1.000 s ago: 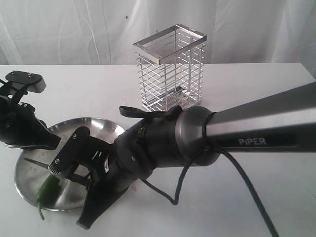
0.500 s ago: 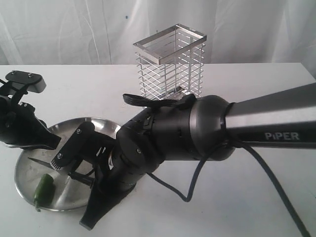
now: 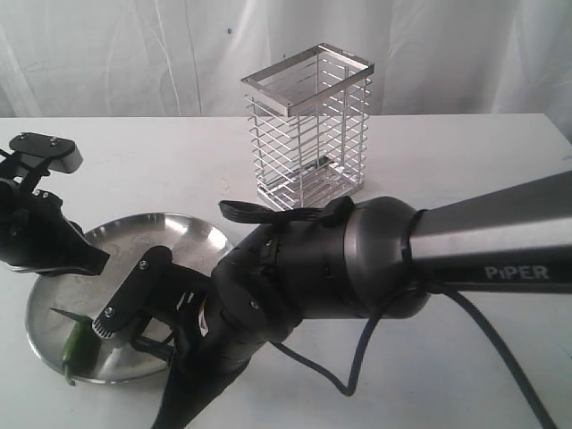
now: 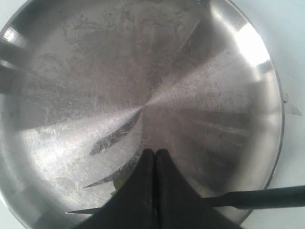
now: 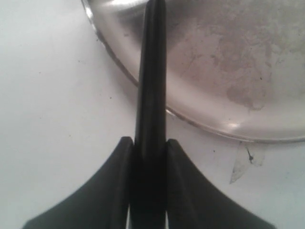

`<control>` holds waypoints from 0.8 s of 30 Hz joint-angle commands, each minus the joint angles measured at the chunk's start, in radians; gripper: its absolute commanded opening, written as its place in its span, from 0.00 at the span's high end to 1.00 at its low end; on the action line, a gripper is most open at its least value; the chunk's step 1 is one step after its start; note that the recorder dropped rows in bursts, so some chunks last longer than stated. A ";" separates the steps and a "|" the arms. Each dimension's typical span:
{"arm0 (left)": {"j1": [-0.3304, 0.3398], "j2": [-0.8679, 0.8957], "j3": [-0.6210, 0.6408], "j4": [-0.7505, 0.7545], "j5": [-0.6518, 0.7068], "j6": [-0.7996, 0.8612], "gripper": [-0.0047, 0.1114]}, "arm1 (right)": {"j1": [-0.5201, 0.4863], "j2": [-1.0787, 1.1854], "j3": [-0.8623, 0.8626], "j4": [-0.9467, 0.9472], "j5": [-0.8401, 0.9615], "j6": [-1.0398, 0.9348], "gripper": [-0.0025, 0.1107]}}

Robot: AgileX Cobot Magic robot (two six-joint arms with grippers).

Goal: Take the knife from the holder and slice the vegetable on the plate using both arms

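Observation:
The steel plate (image 3: 161, 234) lies at the front left of the table. A small green chili (image 3: 73, 345) rests near its front rim. My right gripper (image 3: 125, 308) is shut on the dark knife's handle (image 5: 151, 71), and the thin blade (image 3: 66, 315) lies across the chili's upper end. In the left wrist view the knife (image 4: 257, 196) crosses under my left gripper (image 4: 155, 152), whose jaws are pressed together with nothing seen between them. They hover over the plate (image 4: 190, 71), with a sliver of green (image 4: 114, 189) beside them. The chrome wire holder (image 3: 308, 125) stands behind with a small dark object inside.
The right arm's thick forearm with the PIPER lettering (image 3: 514, 273) and its cable (image 3: 357, 366) stretch across the front right of the white table. A white curtain hangs behind. A small clear scrap (image 5: 245, 162) lies on the table beside the plate's rim (image 5: 200, 125).
My right gripper has come nearer the table's front edge, bringing the knife blade to the chili. The chili has shifted slightly left. The left arm has barely moved.

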 commanded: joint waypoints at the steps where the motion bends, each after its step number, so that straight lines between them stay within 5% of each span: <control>1: -0.003 -0.011 0.008 -0.012 -0.004 -0.005 0.95 | 0.001 -0.028 0.006 -0.024 0.020 0.001 0.98; 24: -0.003 -0.011 0.008 -0.012 -0.003 -0.005 0.95 | 0.001 -0.020 0.006 -0.050 0.034 0.001 0.98</control>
